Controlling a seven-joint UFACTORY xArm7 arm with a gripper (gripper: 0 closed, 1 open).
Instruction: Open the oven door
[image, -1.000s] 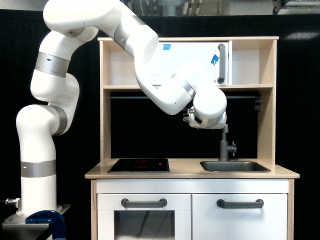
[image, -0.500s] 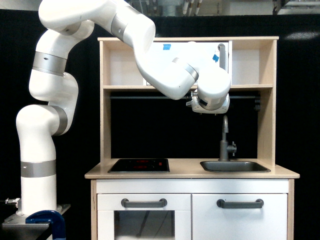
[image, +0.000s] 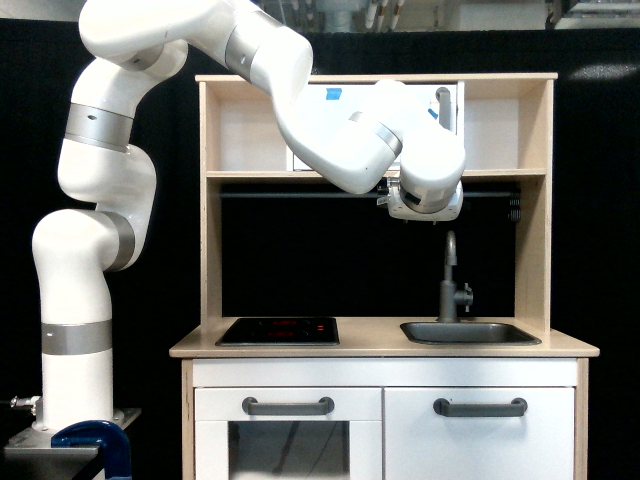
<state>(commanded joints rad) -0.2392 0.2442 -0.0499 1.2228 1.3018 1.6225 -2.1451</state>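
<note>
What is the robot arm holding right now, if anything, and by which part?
It cannot be told: the gripper faces away and its fingers are hidden. It sits just below the vertical grey handle of the oven door, with no grasp visible.

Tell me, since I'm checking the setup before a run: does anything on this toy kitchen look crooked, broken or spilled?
Nothing stands out. The oven door on the upper shelf sits flat and closed, the two lower doors hang straight, and the counter shows no spills. The arm hides part of the upper door.
</note>
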